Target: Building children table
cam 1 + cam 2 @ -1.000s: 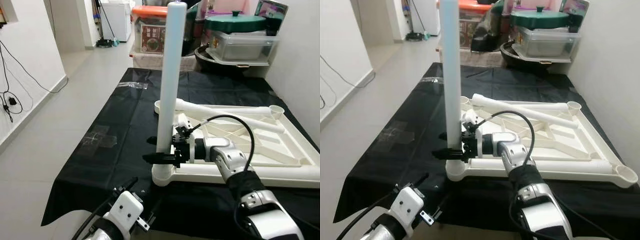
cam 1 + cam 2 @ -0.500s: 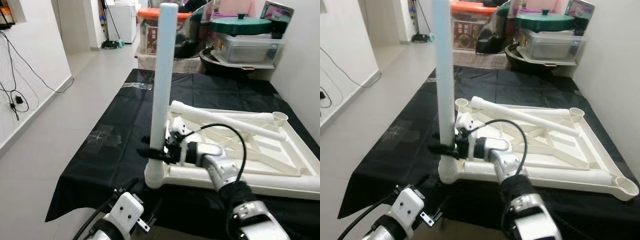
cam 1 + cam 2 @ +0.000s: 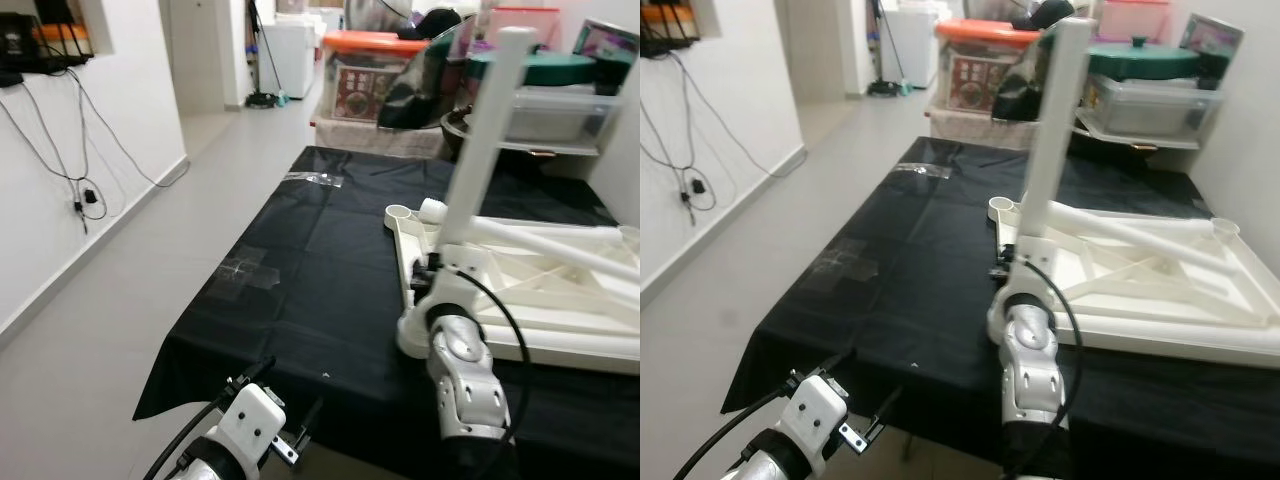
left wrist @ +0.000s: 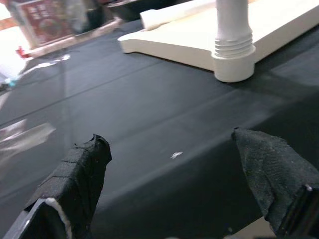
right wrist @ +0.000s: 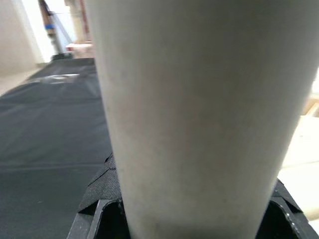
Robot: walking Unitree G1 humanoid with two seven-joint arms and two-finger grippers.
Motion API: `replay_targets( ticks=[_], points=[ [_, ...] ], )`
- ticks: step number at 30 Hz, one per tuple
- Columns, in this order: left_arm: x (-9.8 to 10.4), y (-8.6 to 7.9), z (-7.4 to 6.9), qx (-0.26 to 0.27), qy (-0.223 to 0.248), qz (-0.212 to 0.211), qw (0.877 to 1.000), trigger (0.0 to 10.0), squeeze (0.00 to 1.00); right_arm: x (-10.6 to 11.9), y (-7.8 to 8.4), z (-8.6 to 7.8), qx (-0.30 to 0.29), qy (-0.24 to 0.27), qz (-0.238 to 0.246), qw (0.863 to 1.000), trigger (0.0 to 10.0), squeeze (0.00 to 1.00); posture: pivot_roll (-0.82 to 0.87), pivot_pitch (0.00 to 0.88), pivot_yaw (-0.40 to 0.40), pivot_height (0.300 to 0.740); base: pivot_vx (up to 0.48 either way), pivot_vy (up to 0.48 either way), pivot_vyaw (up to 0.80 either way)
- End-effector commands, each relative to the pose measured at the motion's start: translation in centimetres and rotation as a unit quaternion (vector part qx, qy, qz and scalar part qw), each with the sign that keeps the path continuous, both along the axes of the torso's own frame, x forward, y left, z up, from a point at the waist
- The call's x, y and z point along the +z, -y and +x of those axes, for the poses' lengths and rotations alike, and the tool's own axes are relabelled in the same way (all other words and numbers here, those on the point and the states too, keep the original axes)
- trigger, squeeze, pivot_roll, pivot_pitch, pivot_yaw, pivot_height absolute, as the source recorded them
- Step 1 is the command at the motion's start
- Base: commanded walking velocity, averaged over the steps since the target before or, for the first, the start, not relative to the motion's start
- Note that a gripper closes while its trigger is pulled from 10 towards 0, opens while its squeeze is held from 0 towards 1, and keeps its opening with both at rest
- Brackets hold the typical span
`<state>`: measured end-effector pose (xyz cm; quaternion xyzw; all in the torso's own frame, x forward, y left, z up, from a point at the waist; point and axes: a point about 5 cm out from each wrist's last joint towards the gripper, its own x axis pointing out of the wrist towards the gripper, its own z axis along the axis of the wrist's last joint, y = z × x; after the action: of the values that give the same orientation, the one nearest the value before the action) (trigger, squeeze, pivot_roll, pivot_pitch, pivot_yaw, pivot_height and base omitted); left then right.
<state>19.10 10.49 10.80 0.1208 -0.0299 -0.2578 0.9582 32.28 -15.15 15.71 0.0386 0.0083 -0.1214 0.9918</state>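
While the upturned table top (image 3: 560, 300) lies on the black cloth (image 3: 310, 270), one white leg (image 3: 478, 140) is seen in the left eye view standing upright in the near corner socket (image 3: 412, 340); the right arm is reached in low at that leg's base, its gripper hidden behind the forearm here; three loose legs (image 3: 560, 240) are laid in the frame; the left gripper (image 3: 300, 440) is held low at the near edge of the cloth, idle.

From the right eye view the same layout is given; the leg (image 3: 1050, 130) is shown straight in its corner, and storage boxes (image 3: 990, 60) are stacked beyond the far end of the cloth.

At the left wrist, two black fingers (image 4: 79, 174) are seen spread wide with nothing between them, above bare cloth; the socket (image 4: 234, 64) and threaded leg base are viewed ahead, well apart.

At the right wrist, the leg (image 5: 199, 114) is pressed right up to the camera, black pads (image 5: 107, 191) closed against both its sides; a firm hold is judged.

Fitting of the first leg is judged the step in hand; next, it probably needs twisting home, then release, and a loose leg fetched for another corner.
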Motion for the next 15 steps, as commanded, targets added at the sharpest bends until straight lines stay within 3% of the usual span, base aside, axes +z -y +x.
replay_targets(
  ticks=[1,2,3,4,6,8,9,10,11,12,14,15],
  points=[
    [-0.2,0.1,0.0,-0.003,-0.001,0.000,1.000,10.0,0.00,-1.0,-5.2,-0.6,0.048,-0.013,0.092,0.994,1.1,0.00,0.11,0.000,-0.060,0.740,0.000,0.000,0.00],
    [-0.2,0.1,0.0,-0.003,-0.002,0.000,1.000,10.0,0.00,-0.9,-5.7,-0.6,0.065,-0.007,0.085,0.994,10.0,0.00,0.11,0.000,-0.061,0.740,0.000,0.000,0.00],
    [-0.2,0.1,0.0,-0.003,-0.002,0.000,1.000,10.0,0.00,-0.9,-5.7,-0.6,0.065,-0.007,0.085,0.994,10.0,0.00,0.11,0.000,-0.061,0.740,0.000,0.000,0.00],
    [-0.1,0.1,0.0,-0.003,-0.001,-0.001,1.000,10.0,0.00,-0.9,-6.7,-0.7,0.108,0.002,0.083,0.991,10.0,1.00,0.11,0.000,-0.061,0.740,0.000,0.000,0.00],
    [-0.1,0.1,0.0,-0.003,-0.001,-0.001,1.000,10.0,0.00,-0.9,-6.7,-0.7,0.108,0.002,0.083,0.991,10.0,1.00,0.11,0.000,-0.061,0.740,0.000,0.000,0.00],
    [-0.1,0.1,0.1,-0.003,-0.002,-0.002,1.000,10.0,0.00,-0.6,-7.1,-0.5,0.163,0.023,0.084,0.983,10.0,1.00,0.11,0.000,-0.058,0.740,0.000,0.000,0.00],
    [-0.1,0.1,0.1,-0.003,-0.002,-0.002,1.000,10.0,0.00,-0.4,-7.0,-0.4,0.174,0.032,0.077,0.981,10.0,0.42,0.11,0.000,-0.058,0.740,0.000,0.000,0.00],
    [-0.1,0.1,0.1,-0.003,-0.002,-0.002,1.000,10.0,0.00,-0.3,-6.8,0.0,0.226,0.041,0.088,0.969,10.0,0.00,0.10,0.000,-0.058,0.740,0.000,0.000,0.00],
    [-0.1,0.1,0.1,-0.004,-0.002,-0.002,1.000,10.0,0.00,0.0,-6.6,0.3,0.285,0.047,0.097,0.952,10.0,0.00,0.10,0.000,-0.058,0.740,0.000,0.000,0.00],
    [-0.1,0.1,0.1,-0.004,-0.002,-0.002,1.000,10.0,0.00,0.0,-6.6,0.3,0.285,0.047,0.097,0.952,10.0,0.00,0.10,0.000,-0.058,0.740,0.000,0.000,0.00],
    [-0.1,0.1,0.2,-0.004,-0.002,-0.002,1.000,10.0,0.00,0.2,-6.6,0.4,0.393,0.042,0.110,0.912,10.0,0.00,0.10,0.000,-0.054,0.740,0.000,0.000,0.00],
    [-0.1,0.1,0.2,-0.004,-0.002,-0.002,1.000,10.0,0.00,0.2,-6.6,0.3,0.411,0.039,0.110,0.904,10.0,0.00,0.10,0.000,-0.054,0.740,0.000,0.000,0.00]
  ],
)
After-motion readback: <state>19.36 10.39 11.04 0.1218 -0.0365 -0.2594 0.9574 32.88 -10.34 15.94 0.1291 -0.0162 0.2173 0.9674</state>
